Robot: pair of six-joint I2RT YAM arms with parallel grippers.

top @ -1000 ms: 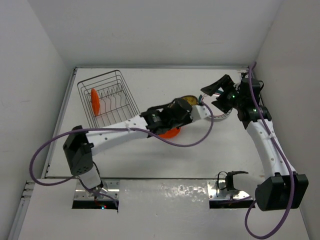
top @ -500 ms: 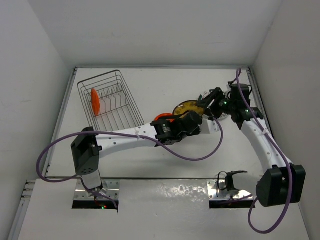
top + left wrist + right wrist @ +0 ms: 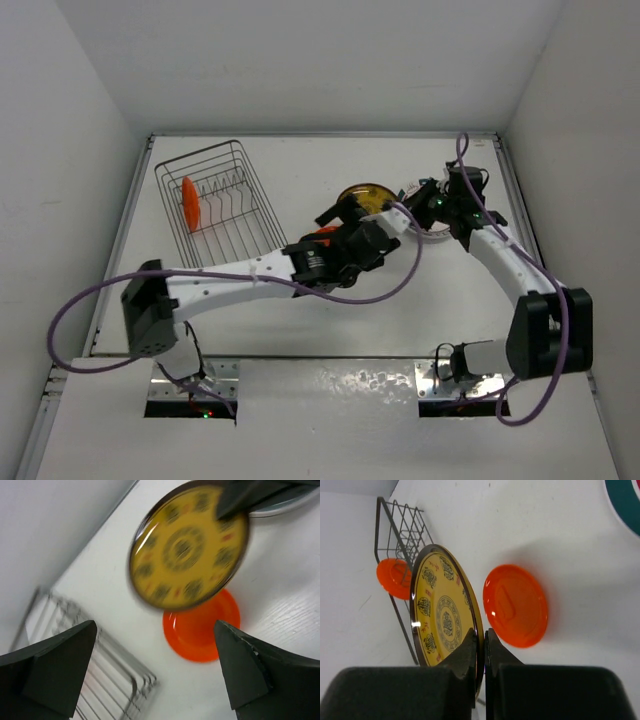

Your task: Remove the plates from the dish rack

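Note:
A yellow patterned plate [image 3: 365, 195] [image 3: 190, 545] hangs on edge above the table. My right gripper [image 3: 403, 199] [image 3: 482, 635] is shut on its rim, and the plate [image 3: 442, 615] stands between the two fingers. My left gripper [image 3: 352, 217] [image 3: 155, 675] is open just short of it, holding nothing. An orange plate [image 3: 202, 627] [image 3: 515, 605] lies flat on the table under the yellow one, mostly hidden by my left arm from above. Another orange plate [image 3: 188, 203] [image 3: 392, 577] stands upright in the dish rack [image 3: 240, 160] [image 3: 400, 525].
A white plate with a dark green rim [image 3: 437, 228] [image 3: 626, 505] lies flat on the table beneath my right wrist. My left arm stretches diagonally across the table's middle. The walls close in at the back and on both sides.
The left gripper has opened and let go of the yellow plate, drawing back a little. The right gripper has moved in and shut on that plate's rim.

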